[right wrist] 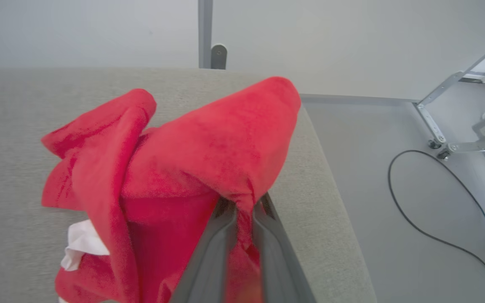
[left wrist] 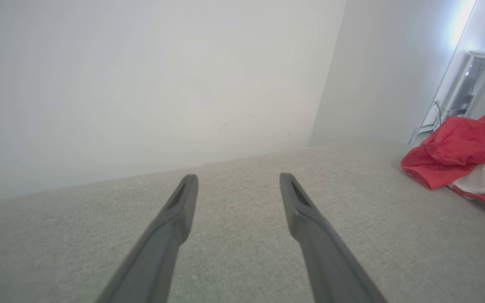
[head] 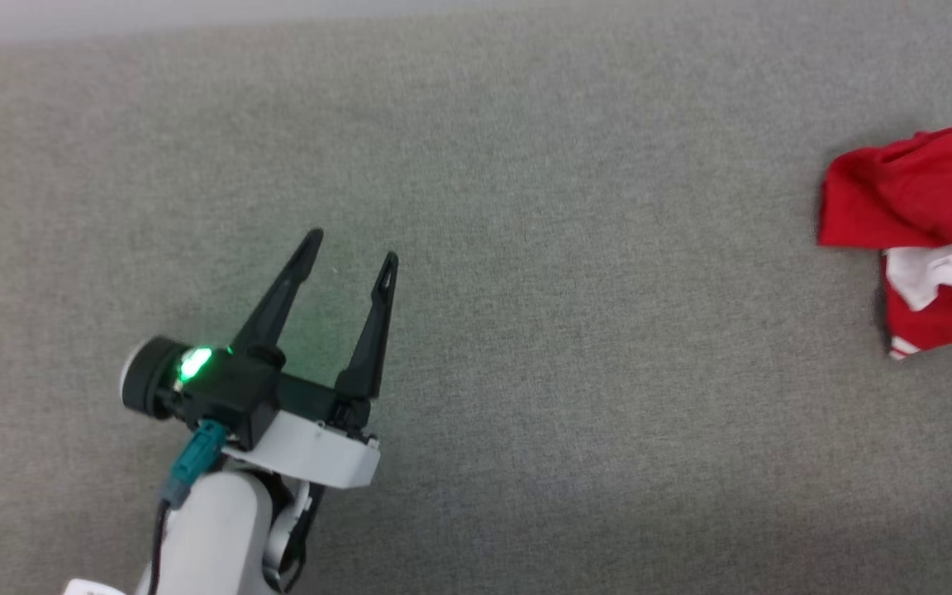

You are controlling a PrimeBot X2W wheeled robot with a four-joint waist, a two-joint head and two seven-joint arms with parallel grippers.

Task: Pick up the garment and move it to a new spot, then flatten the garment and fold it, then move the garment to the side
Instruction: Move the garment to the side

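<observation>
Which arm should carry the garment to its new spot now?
Right. The right claw is shut on a fold of the garment, with part of it lifted. The left claw is open above the grey surface, well away from the garment.

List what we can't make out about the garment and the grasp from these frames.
- Head view: the garment runs off the right edge, so its outline is incomplete.
- Left wrist view: the right edge cuts it too; folds bury its white part.
- Right wrist view: the right gripper is shut on a red fold covering its fingertips; which part it holds is unreadable.
</observation>
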